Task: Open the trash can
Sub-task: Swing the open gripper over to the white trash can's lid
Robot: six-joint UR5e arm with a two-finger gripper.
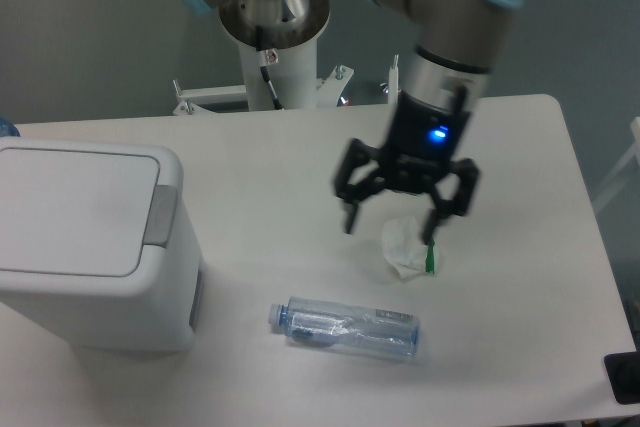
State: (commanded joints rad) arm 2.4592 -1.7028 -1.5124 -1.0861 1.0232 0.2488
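Fingers spread wide, holding nothing: my gripper hangs above the table, over a crumpled white wrapper with a green bit. The trash can sits well apart, at the table's left edge, lid shut, its grey push tab facing my side. A clear bottle lies on its side in front, between us but nearer the table's front edge.

Trash can matt white plastic; bottle clear glossy plastic; table smooth.
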